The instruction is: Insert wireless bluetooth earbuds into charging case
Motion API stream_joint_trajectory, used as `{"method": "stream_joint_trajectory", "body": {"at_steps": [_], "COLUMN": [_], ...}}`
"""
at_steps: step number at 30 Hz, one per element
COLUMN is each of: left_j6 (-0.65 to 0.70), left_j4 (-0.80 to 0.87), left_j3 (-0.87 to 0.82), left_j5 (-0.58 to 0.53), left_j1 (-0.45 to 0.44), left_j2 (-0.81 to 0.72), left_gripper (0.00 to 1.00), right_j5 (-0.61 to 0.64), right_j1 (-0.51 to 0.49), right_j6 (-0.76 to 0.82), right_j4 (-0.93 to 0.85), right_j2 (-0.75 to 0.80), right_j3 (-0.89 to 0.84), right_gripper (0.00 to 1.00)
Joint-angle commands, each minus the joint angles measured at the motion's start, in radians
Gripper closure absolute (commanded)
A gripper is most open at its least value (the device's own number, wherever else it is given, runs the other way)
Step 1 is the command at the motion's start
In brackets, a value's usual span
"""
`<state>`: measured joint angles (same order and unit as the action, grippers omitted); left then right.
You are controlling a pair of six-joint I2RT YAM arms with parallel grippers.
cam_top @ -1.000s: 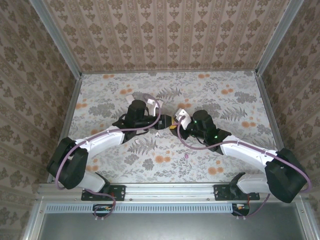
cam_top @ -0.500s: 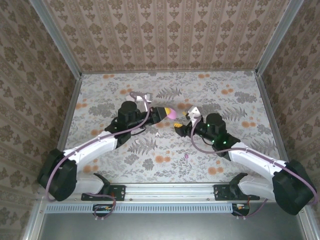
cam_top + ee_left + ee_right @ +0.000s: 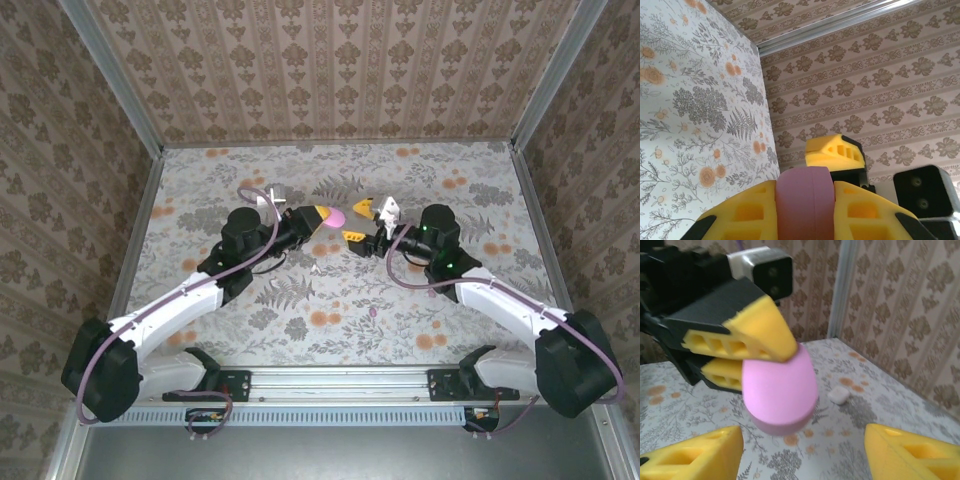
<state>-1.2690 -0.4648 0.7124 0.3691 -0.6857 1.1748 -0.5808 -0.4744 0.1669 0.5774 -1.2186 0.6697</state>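
The left hand [image 3: 330,217] is clenched on the pink charging case [image 3: 338,217], raised over mid-table. At the case's 3 o'clock the right hand [image 3: 357,221] gapes, released, grasping nothing. A white earbud [image 3: 315,268] lies on the table [image 3: 480,190] at the case's 7 o'clock, and a pink earbud [image 3: 372,313] at 5 o'clock. Grey ferns and orange flowers cover the table. Brown damask paper lines the walls [image 3: 330,60].

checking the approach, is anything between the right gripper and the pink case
Nothing visible. The pink case is held off the table, clamped in the left gripper, and the open right gripper faces it with only air between.
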Motion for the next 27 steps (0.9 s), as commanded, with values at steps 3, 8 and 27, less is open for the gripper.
{"method": "stream_joint_trajectory", "body": {"at_steps": [3,8,27], "left_j6": [-0.037,-0.032,-0.026], "left_j4": [-0.036,-0.034,-0.028], "left_j3": [0.003,0.005,-0.006], "left_j5": [-0.009,-0.001,0.004], "left_j1": [0.003,0.004,0.005], "left_j2": [-0.033,-0.041,-0.075], "left_gripper": [0.95,0.95,0.95], "right_j5": [-0.075,-0.051,-0.089], "right_j1": [-0.029,-0.03,-0.029], "right_j6": [0.067,0.042,-0.025], "right_j4": [0.053,0.105,0.135], "right_j2": [-0.044,-0.066,-0.107], "right_j3": [0.054,0.057,0.096], "right_gripper": [0.37,0.42,0.5]}}
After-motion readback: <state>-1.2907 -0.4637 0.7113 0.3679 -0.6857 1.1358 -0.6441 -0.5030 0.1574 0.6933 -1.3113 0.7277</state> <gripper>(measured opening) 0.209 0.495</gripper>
